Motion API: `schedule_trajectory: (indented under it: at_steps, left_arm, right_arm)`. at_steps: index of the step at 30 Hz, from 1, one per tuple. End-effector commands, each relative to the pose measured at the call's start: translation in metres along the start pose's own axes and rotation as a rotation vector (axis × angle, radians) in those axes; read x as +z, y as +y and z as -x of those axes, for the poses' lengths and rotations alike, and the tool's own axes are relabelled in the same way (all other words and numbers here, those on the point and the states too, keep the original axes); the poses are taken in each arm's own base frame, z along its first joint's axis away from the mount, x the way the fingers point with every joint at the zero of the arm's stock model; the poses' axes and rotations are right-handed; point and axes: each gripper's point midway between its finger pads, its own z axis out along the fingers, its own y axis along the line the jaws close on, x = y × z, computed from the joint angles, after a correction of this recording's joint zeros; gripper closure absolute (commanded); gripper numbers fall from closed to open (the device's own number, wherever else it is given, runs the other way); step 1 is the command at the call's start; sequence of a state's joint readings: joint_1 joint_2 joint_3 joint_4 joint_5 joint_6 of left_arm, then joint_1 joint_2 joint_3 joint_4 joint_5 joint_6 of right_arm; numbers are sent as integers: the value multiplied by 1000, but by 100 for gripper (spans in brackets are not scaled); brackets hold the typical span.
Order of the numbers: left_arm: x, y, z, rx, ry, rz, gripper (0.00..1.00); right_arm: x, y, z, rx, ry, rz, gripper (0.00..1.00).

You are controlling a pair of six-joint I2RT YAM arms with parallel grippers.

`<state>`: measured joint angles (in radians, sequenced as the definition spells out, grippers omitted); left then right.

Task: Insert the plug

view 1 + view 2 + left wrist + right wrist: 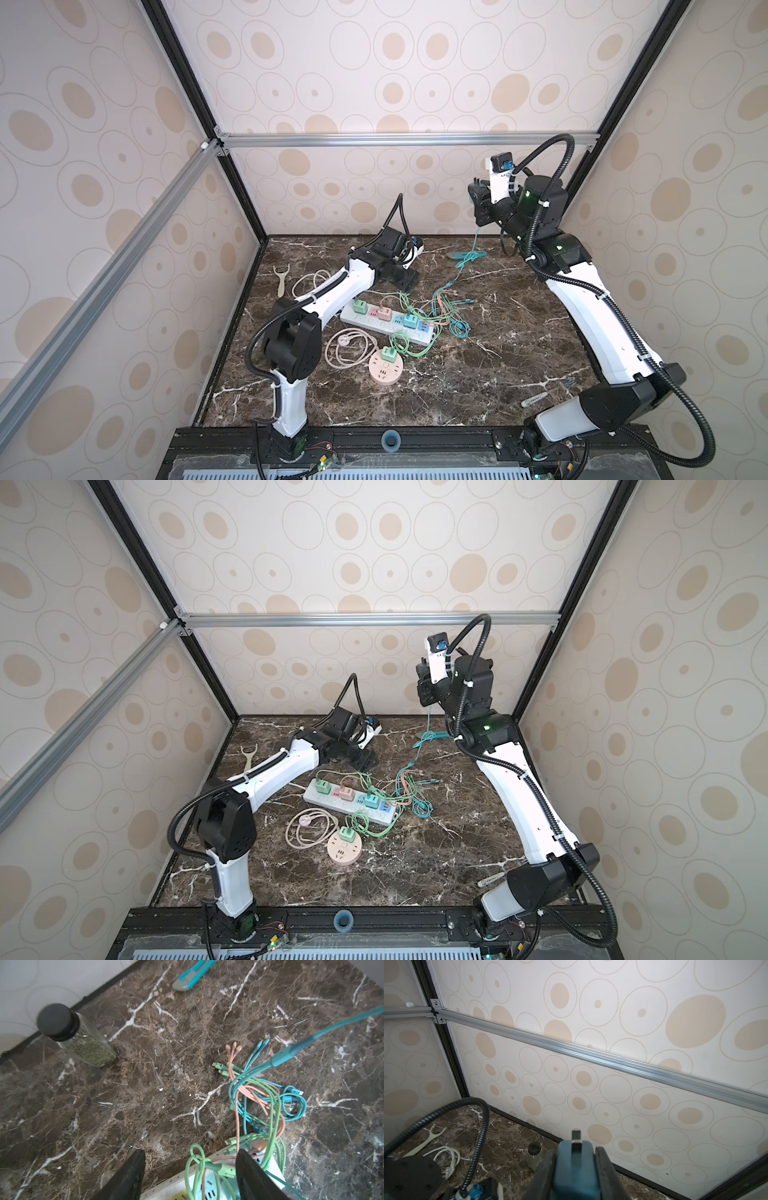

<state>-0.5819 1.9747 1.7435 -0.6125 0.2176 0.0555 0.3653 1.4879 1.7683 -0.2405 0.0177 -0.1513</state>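
Far left of the surface (498, 374): a cream Y-shaped pick (281, 280), with a coiled white cord (307, 282) just beside it.

Left arm: jaws hover over one end of the white power strip (415, 337). They are partly open, the black fingers (124, 1176) stand apart, and nothing is gripped between them.

Glass jar with a black lid (76, 1036) stands upright near the back wall.

Centre: the strip carries a green adapter (359, 306), a pink adapter (381, 312) and a teal adapter (410, 320). In front of it is a round pink socket (386, 372), with a looped beige cord (349, 347) to its left.

Cable tangle (440, 307), green, pink and teal, lies just right of the strip. One teal cable (473, 249) runs up off the surface.

Right arm: jaws are high near the back wall, clamped tight on the teal plug (574, 1169). Its metal blade (576, 1136) points at the wall. The plug is well apart from the strip.

Right front: a tool with a light grey handle (536, 399).
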Motion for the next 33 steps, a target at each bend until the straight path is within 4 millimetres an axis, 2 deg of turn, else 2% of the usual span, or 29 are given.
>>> schedule_trajectory:
  at_steps: [1, 5, 11, 15, 20, 22, 26, 29, 33]
  left_arm:
    - [2, -7, -23, 28, 144, -51, 35]
    - [-1, -15, -24, 24, 163, -97, 36]
    - [-5, -21, -43, 30, 231, -128, 41]
    - [-8, -27, -43, 15, 222, -163, 55]
    - [-11, -27, -41, 9, 218, -169, 77]
    - [-13, -24, -39, -5, 207, -163, 86]
    - [-18, -13, -29, -50, 163, -132, 94]
    - [-28, 1, -14, -100, 83, -101, 97]
    - [-53, 27, 8, -193, -67, -71, 100]
  right_arm:
    - [-23, -5, 29, -25, -86, -16, 87]
    - [-26, -9, 28, -28, -87, -32, 87]
    - [-25, -9, 23, -22, -81, -33, 87]
    - [-24, -9, 19, -17, -77, -35, 87]
    - [-24, -12, 15, -24, -69, -48, 87]
    - [-25, -12, 14, -30, -67, -53, 87]
    - [-27, -17, 16, -46, -70, -73, 87]
    - [-28, -21, 17, -61, -70, -93, 87]
    - [-32, -27, 20, -76, -72, -116, 87]
